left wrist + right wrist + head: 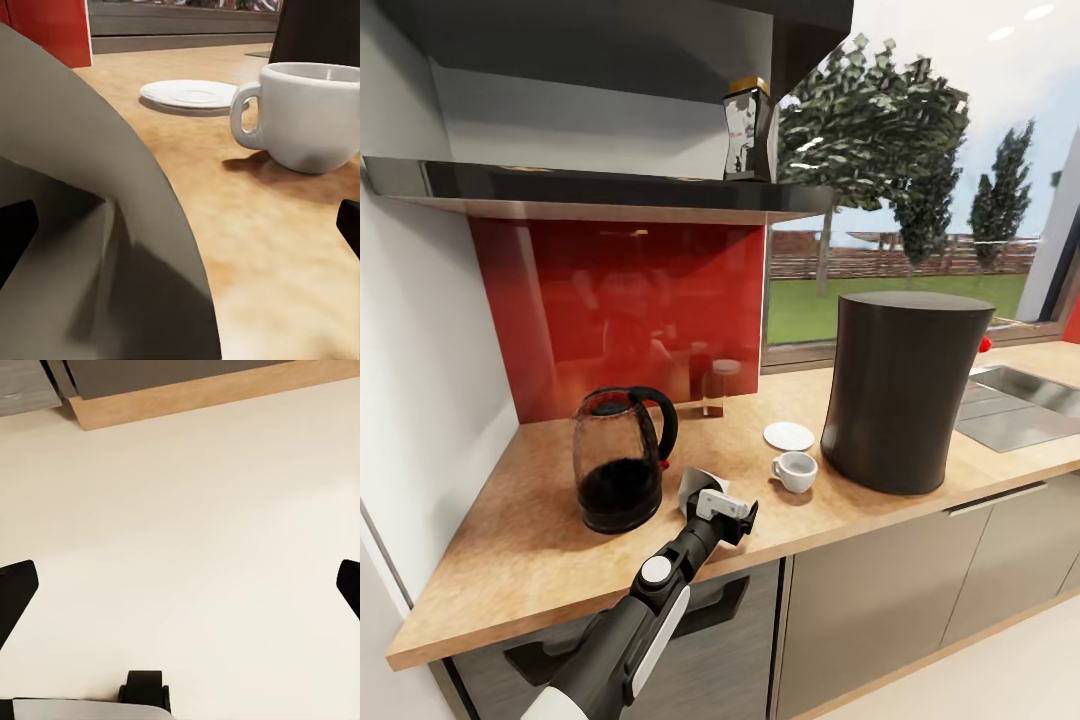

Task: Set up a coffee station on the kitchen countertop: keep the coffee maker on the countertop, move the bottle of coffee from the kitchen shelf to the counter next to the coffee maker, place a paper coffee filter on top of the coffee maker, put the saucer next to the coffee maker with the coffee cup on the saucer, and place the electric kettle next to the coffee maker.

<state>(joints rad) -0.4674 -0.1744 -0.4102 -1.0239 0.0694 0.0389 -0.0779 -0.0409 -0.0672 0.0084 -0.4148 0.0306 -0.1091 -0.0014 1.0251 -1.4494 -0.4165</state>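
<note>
**Left gripper at the filter, front of the worktop**

Found the left gripper (701, 492) lowest and nearest, over the front edge of the kitchen countertop (540, 540), jaws spread wide and clamped on nothing. Saw the paper coffee filter (693, 483) right at its fingertips: a pale, curved sheet, greyish in the wrist camera's shade (90, 225), bulging up off the wood between the fingers. Could not tell which way its point faced.

Noted the right gripper (180, 585) hanging over cream floor (195, 510), jaws likewise apart, holding nothing.

Just past the filter, found the coffee cup (795, 470) upright on the bare wood, white, its small handle turned toward the left gripper. Behind it, close but apart, spotted the saucer (788, 435), flat, white and bare.

Left of the filter, found the electric kettle (620, 460) upright, clear glass over a black base, looped handle facing the cup side.

Right of the cup, near it, saw the coffee maker (905, 390): a dark matte drum, long axis vertical, widening upward to a flat top, beside the steel sink (1020, 405).

Farthest and highest, spotted the bottle of coffee (748, 130) standing upright on the dark shelf (590, 190), yellow cap up, white print facing the room.
</note>
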